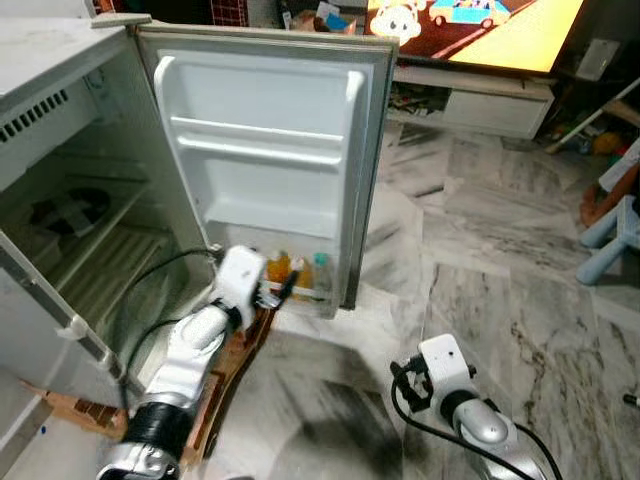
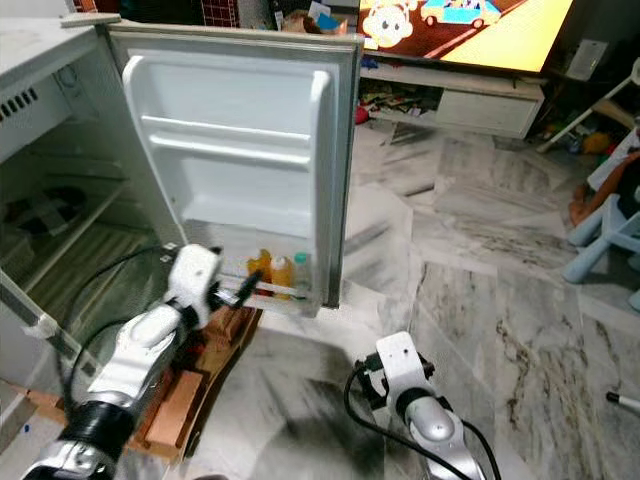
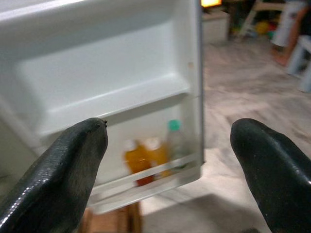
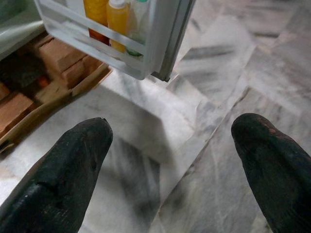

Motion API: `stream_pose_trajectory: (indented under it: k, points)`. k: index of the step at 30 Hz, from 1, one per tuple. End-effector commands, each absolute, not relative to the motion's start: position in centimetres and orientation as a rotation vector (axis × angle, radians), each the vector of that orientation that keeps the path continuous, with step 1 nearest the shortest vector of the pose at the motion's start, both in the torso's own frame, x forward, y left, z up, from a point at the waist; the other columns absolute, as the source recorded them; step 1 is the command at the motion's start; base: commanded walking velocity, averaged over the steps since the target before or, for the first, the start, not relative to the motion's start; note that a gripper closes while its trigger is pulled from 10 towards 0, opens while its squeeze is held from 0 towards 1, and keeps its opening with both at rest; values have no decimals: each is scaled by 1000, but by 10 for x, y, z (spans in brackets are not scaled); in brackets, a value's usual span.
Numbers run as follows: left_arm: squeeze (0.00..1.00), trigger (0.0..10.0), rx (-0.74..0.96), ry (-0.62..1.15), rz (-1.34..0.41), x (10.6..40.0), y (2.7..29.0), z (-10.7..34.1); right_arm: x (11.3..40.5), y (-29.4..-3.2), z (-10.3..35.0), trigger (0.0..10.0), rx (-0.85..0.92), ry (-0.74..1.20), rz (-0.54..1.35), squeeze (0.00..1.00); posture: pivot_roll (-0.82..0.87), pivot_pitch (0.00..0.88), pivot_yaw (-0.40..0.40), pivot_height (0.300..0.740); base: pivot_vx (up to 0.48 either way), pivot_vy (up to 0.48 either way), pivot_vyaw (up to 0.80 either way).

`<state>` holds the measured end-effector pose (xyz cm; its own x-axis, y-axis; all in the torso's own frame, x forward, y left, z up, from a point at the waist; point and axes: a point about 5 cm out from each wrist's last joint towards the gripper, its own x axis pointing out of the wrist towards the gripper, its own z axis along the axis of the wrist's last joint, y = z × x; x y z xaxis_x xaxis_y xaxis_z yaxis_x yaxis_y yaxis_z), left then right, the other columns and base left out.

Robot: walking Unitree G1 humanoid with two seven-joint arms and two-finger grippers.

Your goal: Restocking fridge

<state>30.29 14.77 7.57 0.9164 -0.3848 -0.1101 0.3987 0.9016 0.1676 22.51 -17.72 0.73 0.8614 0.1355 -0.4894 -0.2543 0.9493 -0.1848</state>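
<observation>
Black and spread wide, my left gripper holds nothing and hangs at the lower centre of the head frame, just short of the bottom shelf of the open white fridge door, where two orange juice bottles and a clear bottle with a green cap stand side by side behind the rail. My right gripper is equally wide and empty, low at lower right over the grey marble floor. Red bricks sit under the fridge, and a television glows at upper right.
</observation>
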Motion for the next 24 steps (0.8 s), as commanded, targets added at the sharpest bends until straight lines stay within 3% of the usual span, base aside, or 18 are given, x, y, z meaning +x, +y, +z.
stream_pose_trajectory:
  k: [1,6,12,18,24]
  points:
    - [0,10000,207,57,-362,298,160,82,236,-183,21,10000,-262,413,159,0,16,14,0,740,0,0,0]
    - [0,10000,160,73,-278,276,180,77,252,-185,40,10000,-243,294,81,0,3,18,-3,740,118,0,-454]
    - [0,10000,114,76,-283,270,167,72,259,-180,46,10000,-244,253,88,0,5,4,-22,740,389,-252,-800]
    - [0,10000,92,86,-276,268,157,70,263,-175,53,10000,-218,195,83,0,1,2,-23,740,432,0,-800]
    - [0,10000,93,63,-186,271,165,75,262,-182,70,10000,-165,83,8,0,-4,0,-15,740,452,0,-635]
